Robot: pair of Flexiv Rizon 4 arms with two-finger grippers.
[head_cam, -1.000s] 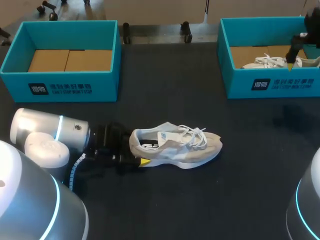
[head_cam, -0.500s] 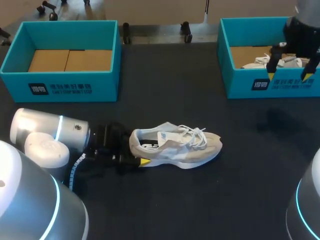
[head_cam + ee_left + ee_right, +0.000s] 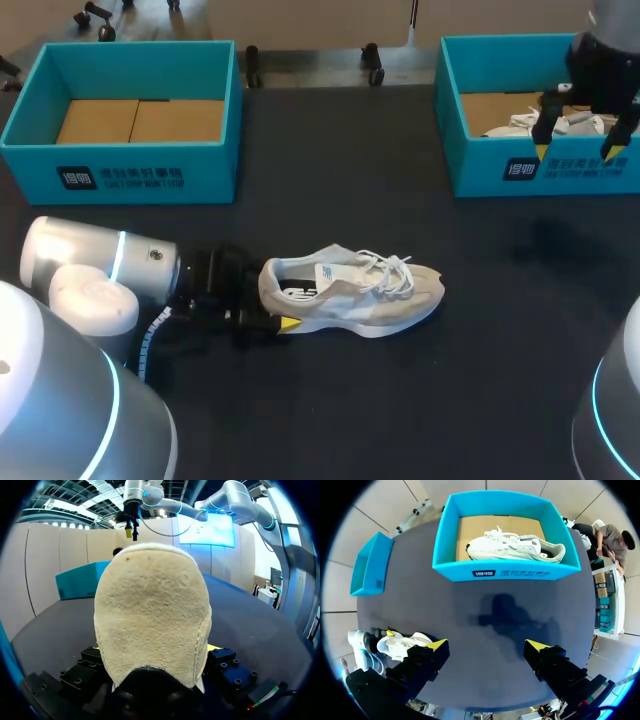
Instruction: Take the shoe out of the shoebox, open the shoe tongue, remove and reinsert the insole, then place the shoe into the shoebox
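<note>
Dark matting covers the table (image 3: 330,400). Nearest me, around 7 o'clock from its centre, the left gripper (image 3: 268,305) appears clamped on the heel of the pale shoe (image 3: 350,290). That shoe lies on the mat, out of any box, with its toe pointing to 3 o'clock. Farther off, the empty left shoebox (image 3: 120,165) sits at 10 o'clock. The right shoebox (image 3: 480,165) sits at 2 o'clock with a second shoe (image 3: 525,124) inside. The right gripper (image 3: 578,152) hangs high over that box's front wall, its fingers wide apart and holding nothing.

I judge the tongue to be the next job, and the risks gather there. The right arm has a long way to come, and the laces lie in loose loops over the tongue. Fingers arriving at a poor angle could hook a lace instead and drag the shoe. The only hold is low on the heel, by the sole. A pull toward 3 o'clock could slide the shoe out of it, and a hard squeeze might pinch the insole in place.

From the left wrist, only the suede heel back shows, filling the space between the fingers. The tongue, laces and insole appear only from the head camera. The right wrist shows the second shoe whole and both boxes, whereas overhead the right arm covers part of it.
</note>
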